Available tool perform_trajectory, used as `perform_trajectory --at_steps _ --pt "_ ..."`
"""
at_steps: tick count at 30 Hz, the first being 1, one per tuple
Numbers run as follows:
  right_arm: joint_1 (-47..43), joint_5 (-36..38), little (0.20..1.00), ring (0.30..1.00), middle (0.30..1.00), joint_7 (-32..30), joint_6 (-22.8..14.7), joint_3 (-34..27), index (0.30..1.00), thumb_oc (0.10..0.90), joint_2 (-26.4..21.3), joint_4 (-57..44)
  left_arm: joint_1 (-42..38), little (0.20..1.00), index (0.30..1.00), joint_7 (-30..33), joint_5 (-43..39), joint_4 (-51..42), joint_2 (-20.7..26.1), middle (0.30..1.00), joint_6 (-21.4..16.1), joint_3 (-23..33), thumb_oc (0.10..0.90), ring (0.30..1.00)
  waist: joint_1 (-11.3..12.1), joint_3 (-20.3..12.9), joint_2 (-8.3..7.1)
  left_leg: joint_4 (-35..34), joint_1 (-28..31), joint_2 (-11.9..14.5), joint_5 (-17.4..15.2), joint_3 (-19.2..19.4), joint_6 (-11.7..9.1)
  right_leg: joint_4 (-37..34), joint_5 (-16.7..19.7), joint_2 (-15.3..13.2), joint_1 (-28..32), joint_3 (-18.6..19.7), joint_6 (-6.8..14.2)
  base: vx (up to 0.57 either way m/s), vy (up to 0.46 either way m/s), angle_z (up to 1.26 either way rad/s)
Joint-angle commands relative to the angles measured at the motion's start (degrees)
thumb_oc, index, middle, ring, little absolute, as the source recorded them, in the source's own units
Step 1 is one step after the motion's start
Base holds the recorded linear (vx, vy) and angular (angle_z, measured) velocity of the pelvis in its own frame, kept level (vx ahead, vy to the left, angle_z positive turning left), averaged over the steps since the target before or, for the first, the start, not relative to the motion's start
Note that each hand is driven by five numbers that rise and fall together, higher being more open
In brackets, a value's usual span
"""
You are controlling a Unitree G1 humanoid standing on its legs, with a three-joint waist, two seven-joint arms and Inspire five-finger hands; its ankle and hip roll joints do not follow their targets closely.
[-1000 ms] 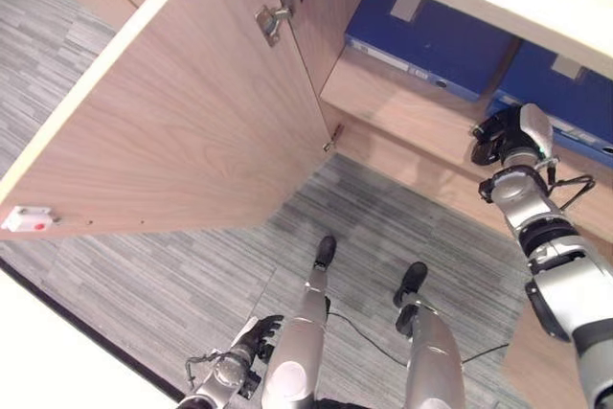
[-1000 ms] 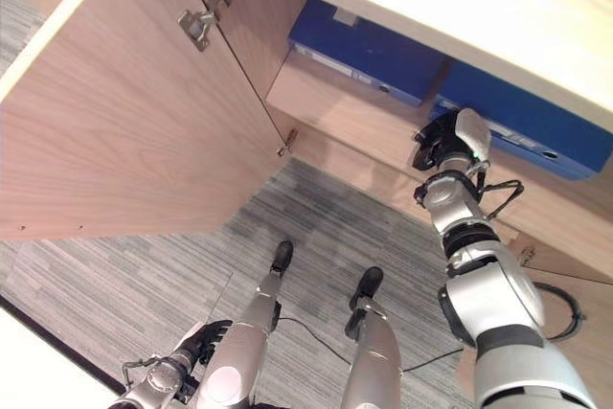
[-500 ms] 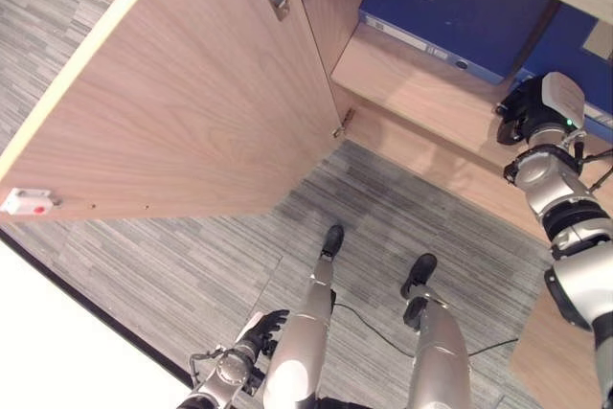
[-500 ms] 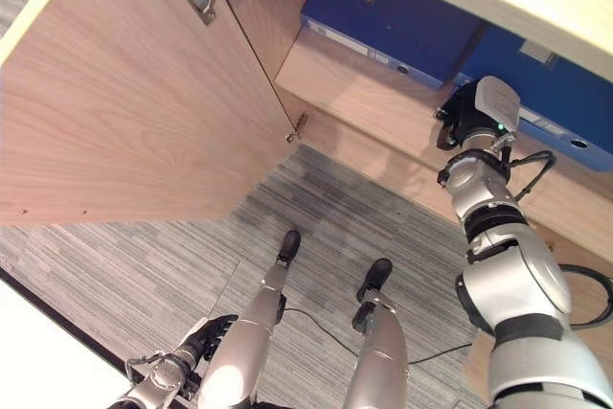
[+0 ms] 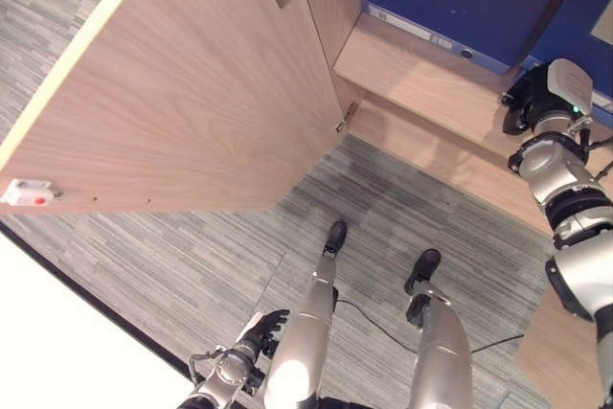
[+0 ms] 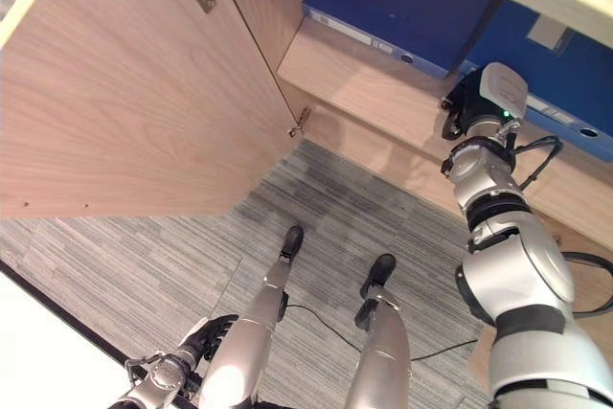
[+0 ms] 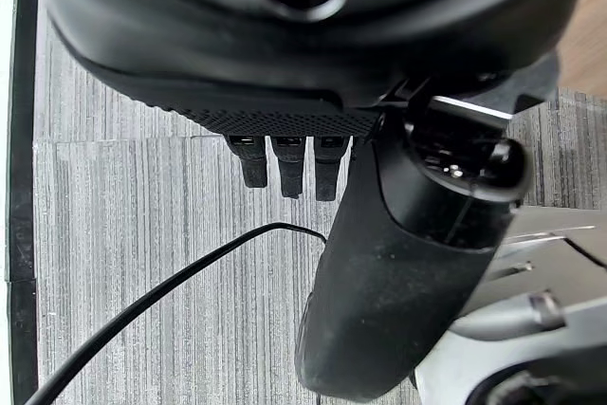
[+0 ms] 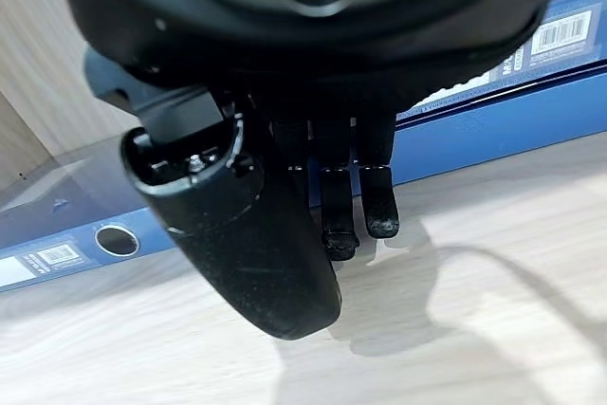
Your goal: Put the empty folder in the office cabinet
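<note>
folder point(image 8: 493, 125): blue, flat on cabinet shelf point(image 5: 431, 93), white spine label | right robot hand point(image 8: 332, 187): empty, fingers closed, above shelf | left robot hand point(image 7: 289, 163): empty, relaxed

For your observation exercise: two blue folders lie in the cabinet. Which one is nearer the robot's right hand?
The right-side folder, partly behind the right hand. The other folder lies further left, towards the open door, its near corner close to the hand.

Grey striped carpet floor point(image 5: 192, 265); light wood door point(image 5: 192, 102) open.
</note>
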Motion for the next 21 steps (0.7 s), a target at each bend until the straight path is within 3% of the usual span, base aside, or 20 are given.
perform_trajectory --at_steps 1,8,9,10,12,16,21 --pt "-9.2 -0.7 0.300 0.300 0.300 -6.2 -1.3 0.7 0.300 0.400 -8.5 -3.8 3.1 0.900 0.900 0.7 -0.4 2.5 2.9 0.900 0.3 -0.7 0.800 0.900 0.8 -3.6 -0.40 0.8 1.0 0.4 -5.2 -0.8 0.0 1.7 -5.4 -2.1 4.2 2.9 4.8 0.00 0.000 0.00" --pt "4.0 0.9 0.300 0.300 0.300 -8.4 -2.8 -9.3 0.300 0.400 -3.6 -15.8 -0.1 0.900 0.900 1.5 -1.2 4.2 0.7 0.900 0.8 1.8 0.800 0.900 -0.6 -5.0 -2.32 1.6 2.4 0.7 -6.3 -0.5 0.3 0.2 -5.3 -1.9 7.1 2.6 4.7 0.00 0.006 0.01" --pt "7.8 1.1 0.448 0.448 0.448 -8.6 -3.3 -11.4 0.448 0.499 -2.4 -18.7 -0.3 0.900 0.900 1.3 -1.1 4.5 0.2 0.900 1.0 2.2 0.800 0.900 -0.9 -5.5 -2.80 1.5 3.0 0.8 -6.7 -0.4 0.4 -0.1 -5.2 -1.9 7.9 2.5 4.6 0.03 0.016 0.00" --pt "11.4 0.7 0.900 0.900 0.900 -8.3 -3.7 -13.0 0.900 0.800 -1.4 -21.4 -0.4 0.900 0.900 1.4 -0.7 4.7 -0.2 0.900 1.2 2.7 0.800 0.900 -1.1 -5.8 -3.19 1.6 3.5 0.8 -7.0 -0.4 0.4 -0.4 -5.2 -1.8 8.6 2.4 4.6 0.04 0.011 -0.01" --pt "14.8 0.6 0.900 0.900 0.900 -7.9 -4.3 -14.6 0.900 0.800 -0.6 -24.3 -0.4 0.900 0.900 1.3 -0.4 4.8 -0.4 0.900 1.3 3.1 0.800 0.900 -1.5 -6.0 -3.61 1.7 4.1 0.8 -7.2 -0.4 0.5 -0.7 -5.1 -1.8 9.4 2.4 4.6 0.00 0.000 0.00" --pt "31.2 -0.9 0.900 0.900 0.900 -6.9 -6.4 -19.4 0.900 0.800 5.7 -33.6 0.2 0.900 0.900 0.9 1.1 5.6 -2.1 0.900 2.0 4.8 0.800 0.900 -3.3 -7.9 -5.53 1.1 7.5 1.3 -7.8 0.0 0.9 -3.4 -3.8 -1.5 13.5 2.3 4.8 0.06 0.038 -0.03" --pt "49.3 -0.8 0.900 0.900 0.900 -2.8 -8.4 -23.4 0.900 0.800 11.4 -42.7 0.3 0.900 0.900 0.9 1.9 7.2 -3.8 0.900 2.8 8.6 0.800 0.900 -6.8 -11.1 -8.01 -0.3 13.1 2.0 -8.7 1.8 1.5 -6.6 -2.8 -1.4 19.0 2.8 5.5 0.08 0.078 -0.10"
